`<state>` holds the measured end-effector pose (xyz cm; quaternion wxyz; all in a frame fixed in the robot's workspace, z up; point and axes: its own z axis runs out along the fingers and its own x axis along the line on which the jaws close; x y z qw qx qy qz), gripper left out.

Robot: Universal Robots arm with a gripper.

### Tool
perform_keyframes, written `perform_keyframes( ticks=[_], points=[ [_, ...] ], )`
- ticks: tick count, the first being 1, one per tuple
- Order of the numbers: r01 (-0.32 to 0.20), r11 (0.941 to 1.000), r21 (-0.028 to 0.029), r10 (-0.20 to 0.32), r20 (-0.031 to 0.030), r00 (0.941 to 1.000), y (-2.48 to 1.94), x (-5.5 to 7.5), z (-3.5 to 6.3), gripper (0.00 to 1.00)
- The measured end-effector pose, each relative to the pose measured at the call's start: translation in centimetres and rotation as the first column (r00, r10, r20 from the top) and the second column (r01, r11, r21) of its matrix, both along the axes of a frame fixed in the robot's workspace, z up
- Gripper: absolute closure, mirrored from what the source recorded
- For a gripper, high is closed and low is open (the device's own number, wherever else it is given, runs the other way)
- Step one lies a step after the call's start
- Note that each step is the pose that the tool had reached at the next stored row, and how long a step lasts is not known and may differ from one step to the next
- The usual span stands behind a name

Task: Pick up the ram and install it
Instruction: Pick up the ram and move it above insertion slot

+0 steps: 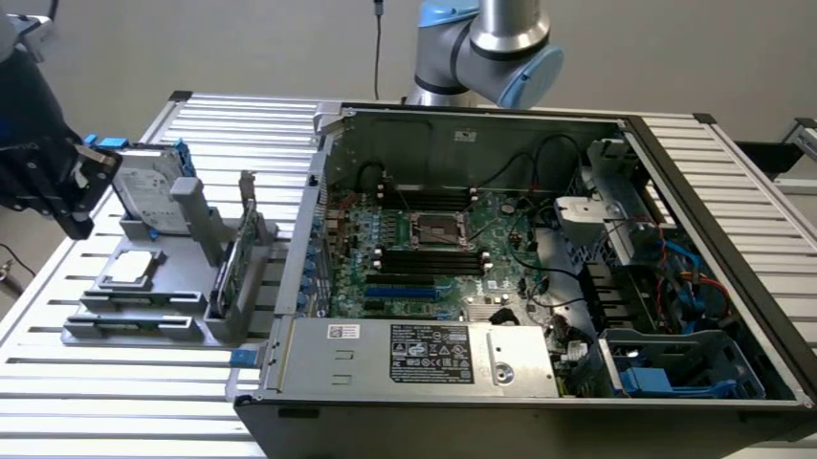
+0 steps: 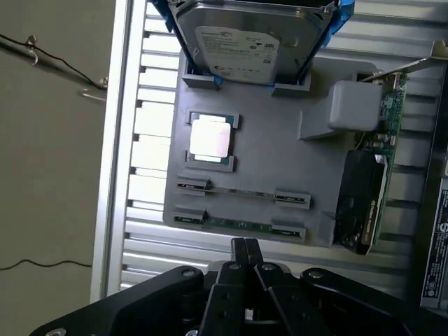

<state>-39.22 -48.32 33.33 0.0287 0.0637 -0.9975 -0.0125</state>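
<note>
The ram (image 2: 238, 224) is a thin green stick standing on edge in the nearest slot of the grey parts holder (image 2: 280, 161). A second thin stick (image 2: 241, 190) sits in the slot just behind it. My gripper (image 2: 244, 245) hovers above the holder's near edge, close to the green stick. Its fingers are shut together with nothing between them. In the exterior view the black gripper (image 1: 79, 226) hangs at the far left, above and beside the holder (image 1: 141, 316). The open computer case (image 1: 715, 191) shows the motherboard's black memory slots (image 1: 434, 260).
The holder also carries a silver hard drive (image 2: 245, 45) in a blue bracket, a square processor (image 2: 210, 136) and an upright expansion card (image 2: 364, 196). The holder stands on a slatted metal table (image 1: 128, 402). Cables and drive cages crowd the case's right side (image 1: 664, 287).
</note>
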Motion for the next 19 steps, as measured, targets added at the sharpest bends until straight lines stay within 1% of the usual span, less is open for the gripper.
perform_keyframes(
  ticks=[3,5,7,10,12,15,17,19],
  points=[
    [-0.056,0.9985,0.0000,0.056,0.0000,0.9985,0.00,0.00,-0.16,0.89],
    [-0.091,0.9958,0.0000,0.091,0.0000,0.9958,0.00,0.00,-0.26,0.89],
    [-0.128,0.9918,0.0000,0.128,0.0000,0.9918,0.00,0.00,-0.37,0.89],
    [-0.181,0.9835,0.0000,0.181,0.0000,0.9835,0.00,0.00,-0.53,0.89],
    [-0.216,0.9763,0.0000,0.216,-0.0001,0.9763,0.00,0.00,-0.63,0.89],
    [-0.270,0.9629,0.0000,0.270,0.0000,0.9629,0.00,0.00,-0.79,0.89],
    [-0.304,0.9526,0.0000,0.304,0.0000,0.9526,0.00,0.00,-0.90,0.89],
    [-0.339,0.9407,0.0001,0.339,0.0001,0.9407,0.00,0.00,-1.01,0.89]
  ],
)
